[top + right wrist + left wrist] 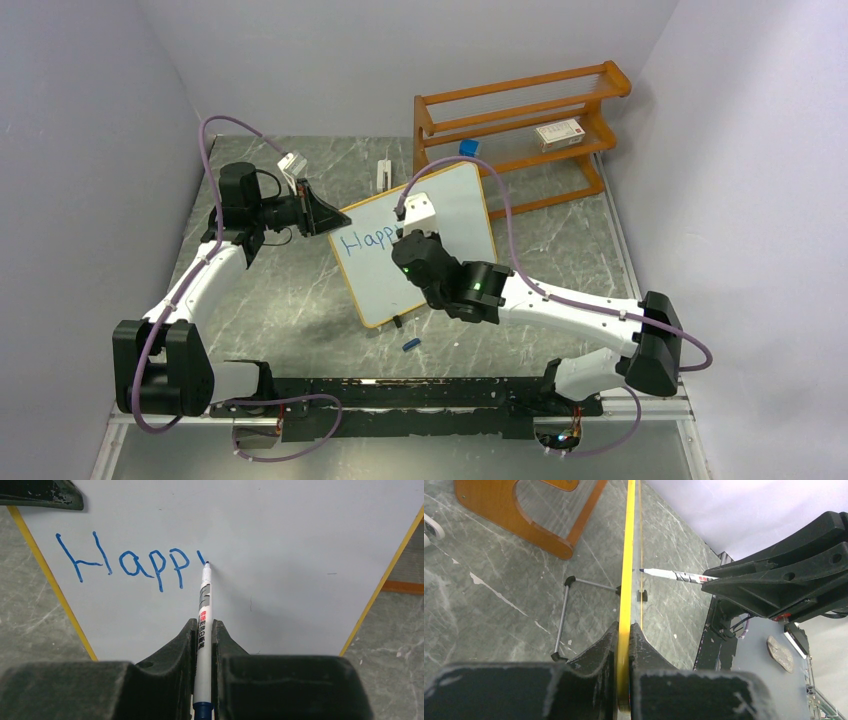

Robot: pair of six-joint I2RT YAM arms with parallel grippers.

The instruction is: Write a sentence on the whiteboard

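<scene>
We see the wood-framed whiteboard (455,215) mid-way across the marbled grey counter (290,290), before the orange slatted rack (520,120) at its far right corner. The left jaws pinch the board's edge and the right jaws pinch a marker (204,605), tip at the blue sentence (125,562) – "Happ". A small blue piece (409,345) lies by the near edge.

Blue writing (131,564) on the whiteboard (300,530) reads "Happ" plus one short stroke, upper left of the right wrist view; print on the marker (204,600) is too small to read.

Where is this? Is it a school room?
Probably not a school: it looks like a robot test booth. Plain walls box in a marble-patterned table, and the left gripper clamps the whiteboard while the right gripper holds a marker to it.
</scene>
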